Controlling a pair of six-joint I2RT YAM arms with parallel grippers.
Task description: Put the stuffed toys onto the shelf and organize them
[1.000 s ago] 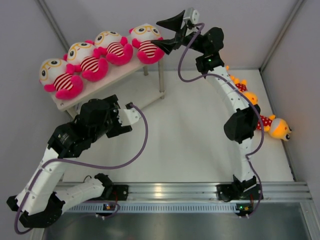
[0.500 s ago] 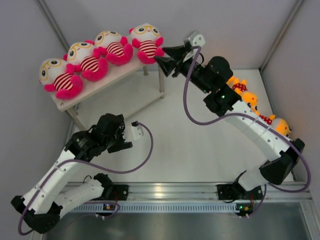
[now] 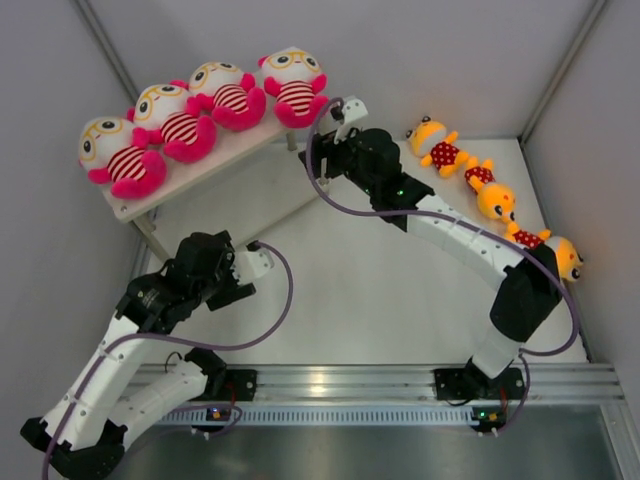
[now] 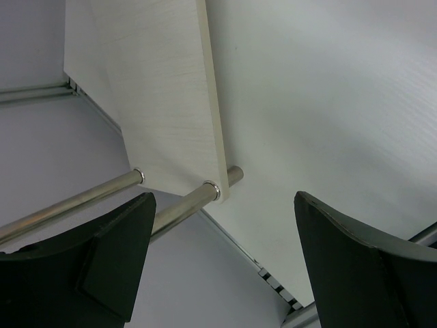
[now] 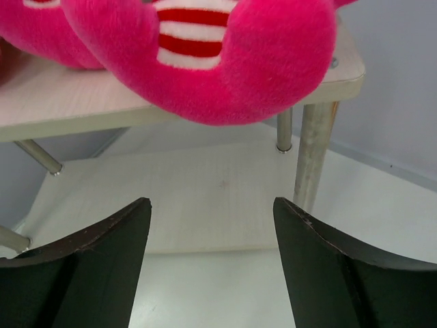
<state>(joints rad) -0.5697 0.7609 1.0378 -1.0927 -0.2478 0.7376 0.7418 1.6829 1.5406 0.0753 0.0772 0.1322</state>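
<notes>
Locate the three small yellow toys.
Top view: the yellow toys lie in a diagonal row on the table, far right, beyond the right arm, right of the shelf.

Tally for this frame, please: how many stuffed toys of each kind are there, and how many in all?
Large white-headed dolls, striped shirts: 4, all on the shelf top board
Small yellow-orange dolls, dotted shirts: 3, all on the table at the right
Total: 7
</notes>
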